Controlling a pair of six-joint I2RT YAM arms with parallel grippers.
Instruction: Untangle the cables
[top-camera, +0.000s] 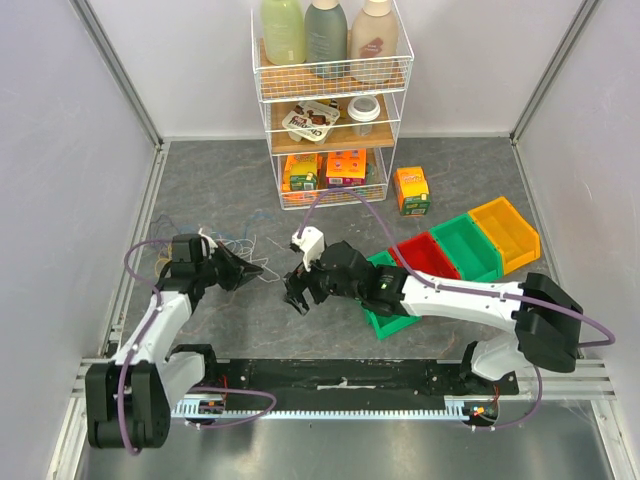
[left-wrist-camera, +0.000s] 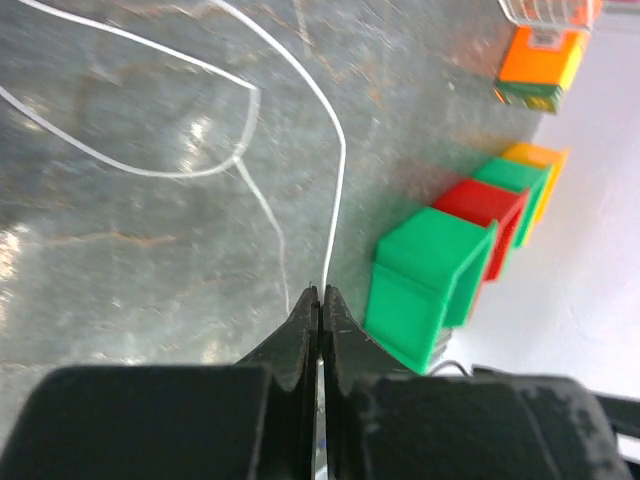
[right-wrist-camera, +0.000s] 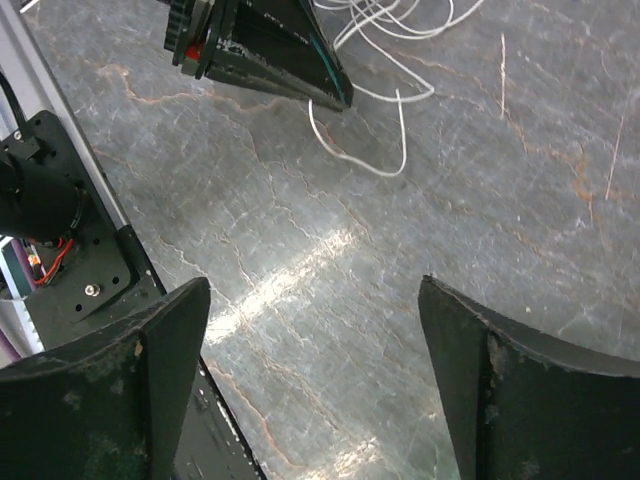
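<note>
The cables lie in a thin, loose tangle on the grey table, just behind my left gripper. In the left wrist view the left gripper is shut on a white cable that runs up from its tips and curves away to the upper left. The right wrist view shows those dark left fingers at the top, with white cable loops trailing from their tip. My right gripper is open over bare table, a short way right of the left gripper, with nothing between its fingers.
A row of bins stands under and behind the right arm: green, red, green, yellow. A white wire shelf with bottles and boxes stands at the back. An orange box sits beside it.
</note>
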